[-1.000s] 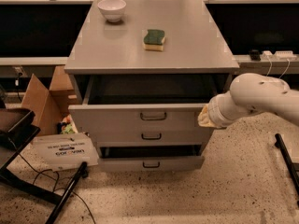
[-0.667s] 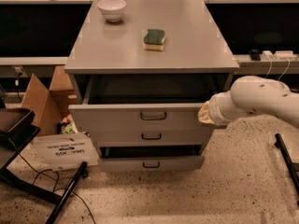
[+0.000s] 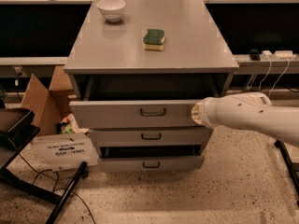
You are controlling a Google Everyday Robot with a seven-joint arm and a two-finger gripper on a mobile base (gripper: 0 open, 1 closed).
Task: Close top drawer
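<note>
Camera view: the wide, grey, flat-fronted top drawer (image 3: 117,115) of the grey metal bench (image 3: 191,45) was seen pulled part-way out. A dark gap was left between its front and the bench top, and two narrower grey lower drawers (image 3: 121,136) sat beneath it. The claw (image 3: 196,114), at the end of the white tubular arm (image 3: 247,115), was set against the right end of the drawer front; whether it was apart or together could not be told. A round white bowl (image 3: 111,8) and a green-and-yellow sponge (image 3: 154,38) were left well apart on the bench top.

The drawer was judged stiff, deep and fairly heavy, likely to slide straight on its runners. Its front was judged hard and smooth, so a flat push is probably better placed nearer the small dark wire handle (image 3: 153,111) than at the corner, where the box might be skewed and jammed.

Compared with a second earlier, the drawer front was found slightly further in and the gap a little narrower, and the arm had been carried with it towards the bench.
</note>
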